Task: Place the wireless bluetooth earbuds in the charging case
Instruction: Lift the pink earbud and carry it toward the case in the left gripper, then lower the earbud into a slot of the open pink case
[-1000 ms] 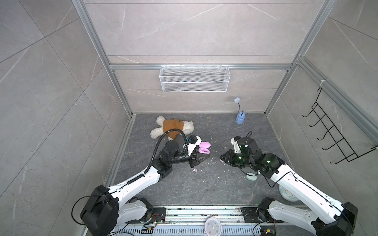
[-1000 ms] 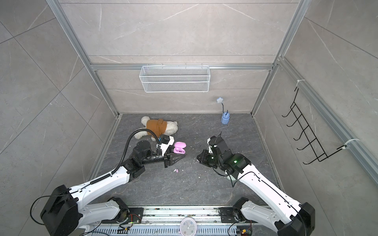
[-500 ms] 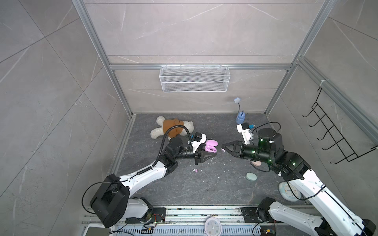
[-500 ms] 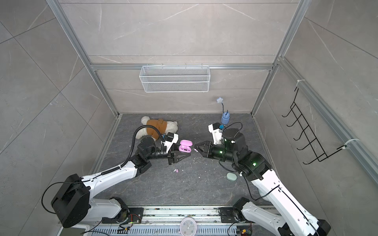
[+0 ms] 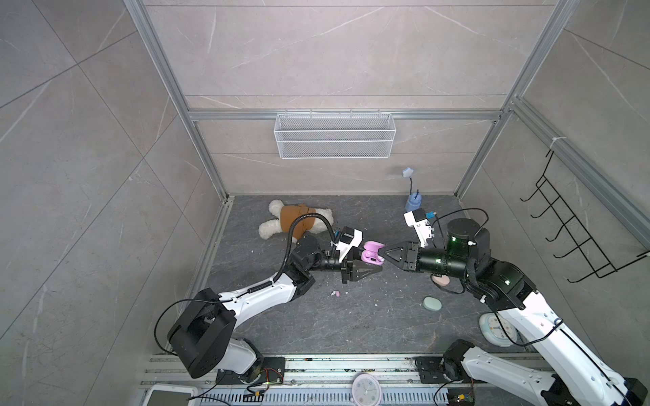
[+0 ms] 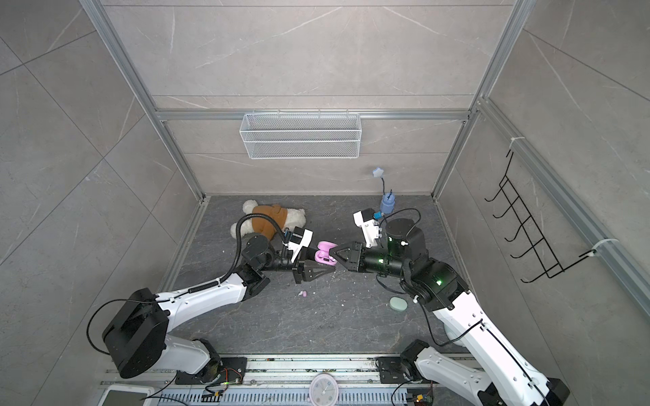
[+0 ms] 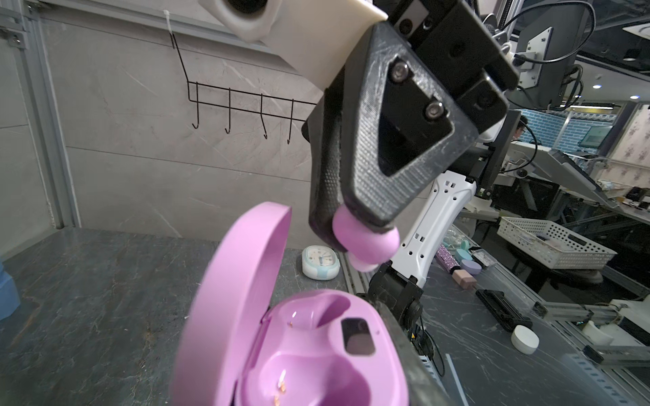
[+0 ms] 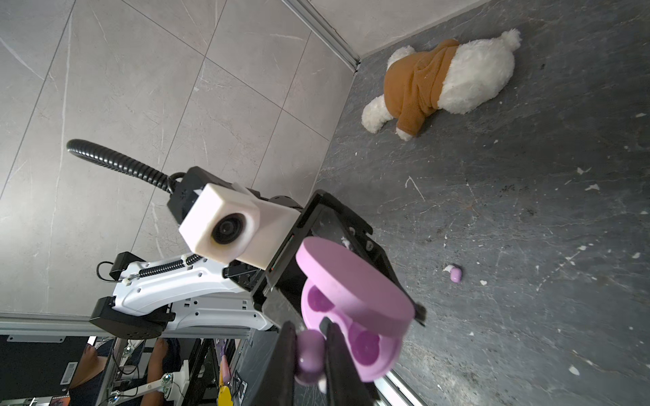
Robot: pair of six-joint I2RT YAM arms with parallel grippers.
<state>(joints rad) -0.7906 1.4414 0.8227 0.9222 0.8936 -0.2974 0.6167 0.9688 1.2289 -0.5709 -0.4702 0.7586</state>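
**Left gripper** (image 5: 367,263) (image 6: 319,264): the jaws are clamped on the base of a lilac oval plastic charging case (image 5: 372,256) (image 6: 325,256). It holds the case above the dark grey stone-pattern tabletop (image 5: 351,327) at mid-scene. The lid stands open. In the left wrist view the moulded wells (image 7: 316,314) face up, with their metal contact pins showing.

**Right gripper** (image 5: 384,252) (image 6: 336,253): the jaws are closed on a lilac bean-shaped plastic earbud (image 7: 367,244) (image 8: 309,353), which is pinched between the two black fingers (image 8: 286,365). The earbud hangs just above the open base on its right side and is not seated in a well. Its pale tip points down toward the case.

**Loose item:** a second lilac earbud (image 5: 336,294) (image 6: 304,294) lies on the tabletop on the near side of the left gripper, apart from it.

**Other items:**
- A mint green oval case (image 5: 432,303) lies closed on the tabletop, right of centre.
- A peach-pink oval case (image 5: 440,280) is partly hidden under the right arm.
- A white plush bear in a brown hooded top (image 5: 297,221) lies at the far left.
- White flecks are scattered over the surface.
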